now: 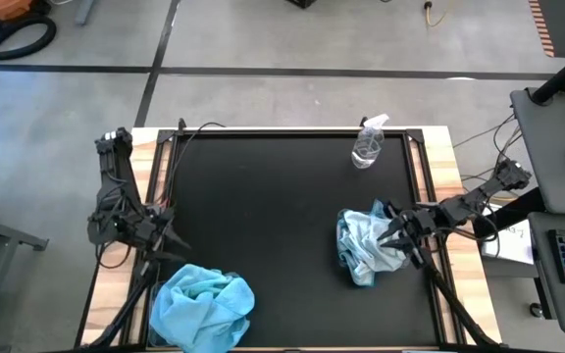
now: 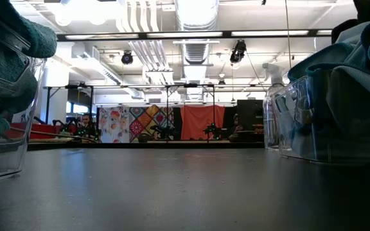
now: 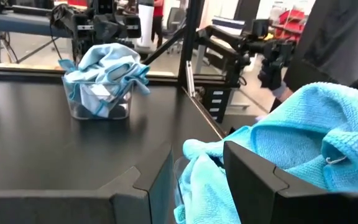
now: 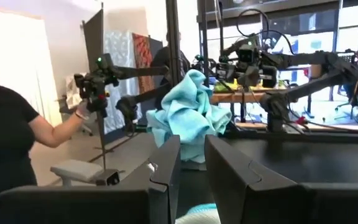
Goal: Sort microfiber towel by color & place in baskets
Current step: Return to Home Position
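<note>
**Both bins heaped, both grippers empty**

We find no cloth loose on the worktop (image 1: 273, 216). The bright turquoise towels (image 1: 199, 302) are heaped in the clear bin at the near left corner (image 2: 5, 151), and the paler light-blue towels (image 1: 363, 245) fill the clear bin at the right (image 2: 313, 138).

The left gripper (image 1: 165, 235) hangs just beside the turquoise heap, and the right gripper (image 1: 392, 235) is at the edge of the pale one. Each has its fingers parted and holds nothing.

We judge these cloths light, limp and grippy rather than slick. They would sag and trail from a hold, so a raised fold or ridge on top of a heap is the place to pinch, not a flat spread. Both heaps stand above their rims, so an overhanging corner could snag and drag a neighbour out.

The high view shows both heaps and the spray bottle (image 1: 368, 147) together. The low view shows the bins' clear walls and how far the cloth overtops them. The right wrist view shows a person (image 4: 5, 124) beyond the worktop, whom the overhead camera misses.
</note>
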Action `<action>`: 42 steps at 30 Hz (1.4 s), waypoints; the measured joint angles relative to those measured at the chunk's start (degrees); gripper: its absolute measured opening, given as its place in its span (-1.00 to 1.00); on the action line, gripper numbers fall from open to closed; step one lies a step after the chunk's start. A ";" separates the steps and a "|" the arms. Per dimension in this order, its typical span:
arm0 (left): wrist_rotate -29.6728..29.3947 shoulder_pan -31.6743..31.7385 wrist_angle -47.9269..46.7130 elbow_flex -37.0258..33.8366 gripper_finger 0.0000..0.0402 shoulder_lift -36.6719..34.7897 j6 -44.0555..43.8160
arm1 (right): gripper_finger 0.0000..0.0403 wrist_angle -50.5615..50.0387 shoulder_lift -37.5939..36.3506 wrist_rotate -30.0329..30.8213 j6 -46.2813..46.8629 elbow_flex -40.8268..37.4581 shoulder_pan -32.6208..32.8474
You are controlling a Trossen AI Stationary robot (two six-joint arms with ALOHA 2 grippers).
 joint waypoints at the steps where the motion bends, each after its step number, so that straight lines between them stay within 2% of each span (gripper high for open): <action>1: 0.05 0.01 0.16 -0.58 -0.37 -1.08 -0.02 | -0.66 -0.55 -0.31 0.00 -0.62 0.00 0.00; 8: 0.04 0.02 0.55 -3.16 -0.37 -5.61 -0.04 | -0.66 -2.03 -0.52 0.42 -1.37 -0.02 0.00; 29: 1.44 0.02 2.13 -2.72 -0.37 -5.65 0.98 | -0.66 -2.42 -0.78 0.41 -0.03 -0.15 -0.88; 35: 3.12 0.01 3.20 -2.72 -0.37 -5.56 2.91 | -0.66 -2.61 0.83 0.43 -0.03 -0.20 -7.69; 42: 4.59 0.02 3.28 -2.72 -0.37 -5.56 2.93 | -0.66 -2.78 0.19 0.46 -0.04 -0.22 -21.31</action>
